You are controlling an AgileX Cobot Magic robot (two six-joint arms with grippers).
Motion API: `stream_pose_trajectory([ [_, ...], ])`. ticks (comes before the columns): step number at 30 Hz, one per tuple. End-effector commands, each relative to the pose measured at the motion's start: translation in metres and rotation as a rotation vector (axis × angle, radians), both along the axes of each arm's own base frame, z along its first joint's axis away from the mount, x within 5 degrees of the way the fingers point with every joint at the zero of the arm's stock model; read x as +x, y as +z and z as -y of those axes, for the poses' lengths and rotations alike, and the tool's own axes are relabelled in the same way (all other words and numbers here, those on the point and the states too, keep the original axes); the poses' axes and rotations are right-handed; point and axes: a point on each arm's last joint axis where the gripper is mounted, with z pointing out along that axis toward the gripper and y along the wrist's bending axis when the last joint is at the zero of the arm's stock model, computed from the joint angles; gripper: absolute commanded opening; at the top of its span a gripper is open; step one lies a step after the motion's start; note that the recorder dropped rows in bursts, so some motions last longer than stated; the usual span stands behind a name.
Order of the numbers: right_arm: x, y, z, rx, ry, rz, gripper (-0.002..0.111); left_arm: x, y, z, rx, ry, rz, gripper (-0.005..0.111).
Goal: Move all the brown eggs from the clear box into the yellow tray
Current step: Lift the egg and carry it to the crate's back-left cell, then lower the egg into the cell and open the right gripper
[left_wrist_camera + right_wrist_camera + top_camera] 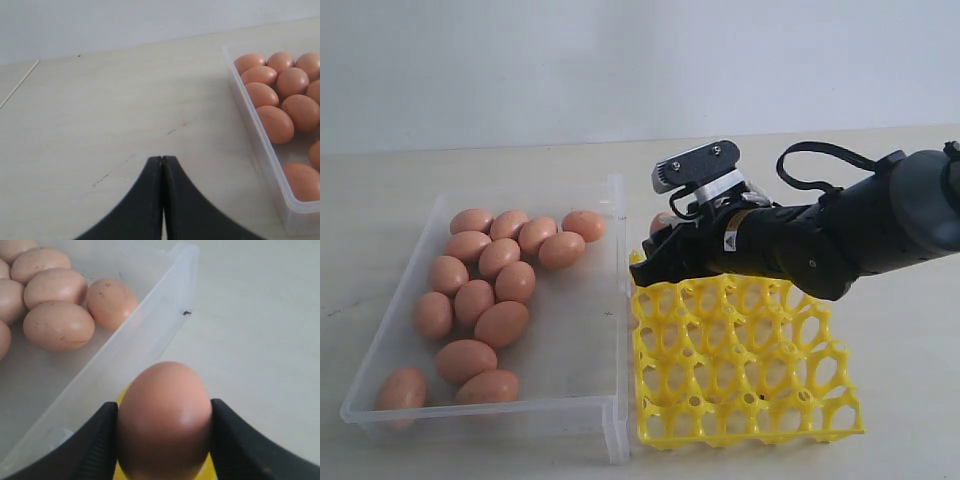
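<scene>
Several brown eggs (pixel 500 257) lie in the clear box (pixel 585 340) on the left of the exterior view. The yellow tray (pixel 740 370) sits right beside the box; none of the cups that show holds an egg. My right gripper (pixel 164 422) is shut on one brown egg (pixel 164 420), held over the tray's far-left corner next to the box wall (pixel 135 347). That egg (pixel 661 222) barely peeks out behind the gripper (pixel 658 245) in the exterior view. My left gripper (pixel 162 159) is shut and empty over bare table, beside the box (pixel 260 145).
The pale wooden table (pixel 880 200) stretches behind and to the right of the tray. My right arm (pixel 840 235) reaches in from the right over the tray's back rows. A table seam (pixel 19 82) shows in the left wrist view.
</scene>
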Motion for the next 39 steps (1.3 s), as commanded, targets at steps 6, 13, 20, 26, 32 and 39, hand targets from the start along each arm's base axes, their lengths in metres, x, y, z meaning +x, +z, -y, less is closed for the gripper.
stream_pose_trajectory([
  [6,-0.001,0.001,-0.004,-0.021,0.066,0.034,0.000,0.000,0.002,0.001,-0.007,-0.007,0.019,0.000],
  [13,-0.001,-0.013,-0.004,-0.040,0.069,0.000,0.000,0.000,0.002,0.001,-0.007,-0.007,0.019,0.000],
  [20,-0.002,-0.024,-0.004,-0.065,0.083,-0.024,0.000,0.000,0.002,0.001,-0.007,-0.007,0.019,0.000],
  [26,-0.002,-0.015,-0.004,-0.050,0.086,-0.009,0.000,0.000,0.002,0.001,-0.007,-0.007,0.019,0.000],
  [32,-0.002,0.002,-0.004,-0.030,0.085,0.030,0.000,0.000,0.002,0.001,-0.007,-0.007,0.019,0.000],
  [39,-0.004,0.012,-0.002,-0.030,0.064,0.016,0.000,0.000,0.002,0.001,-0.007,-0.007,0.019,0.000],
])
